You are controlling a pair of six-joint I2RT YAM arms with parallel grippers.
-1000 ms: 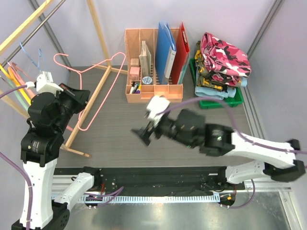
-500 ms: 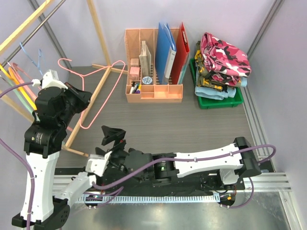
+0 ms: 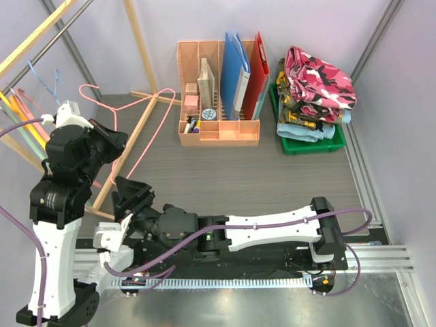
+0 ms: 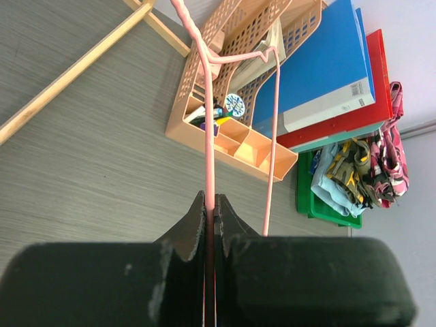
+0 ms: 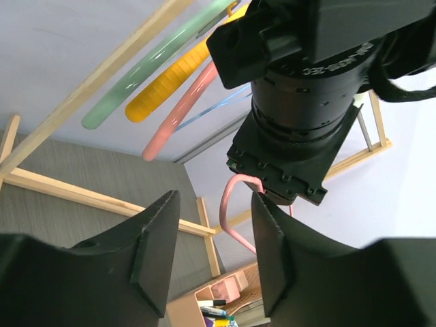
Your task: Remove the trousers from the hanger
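Hanger (image 4: 208,122) bare, left pincer (image 4: 211,202) clamped on it | right pincer (image 5: 214,204) swung across, half-open, empty | trousers (image 3: 317,82) off, stacked

Pink camouflage trousers (image 3: 319,80) top the pile, olive camouflage and light blue beneath, in a green tray (image 3: 312,146). Pink wire hanger (image 4: 208,136), grey woodgrain bench (image 3: 272,177).

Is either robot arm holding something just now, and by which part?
The left fingers pinch the pink hanger by one wire arm below its hook. The right fingers, apart, hold nothing.
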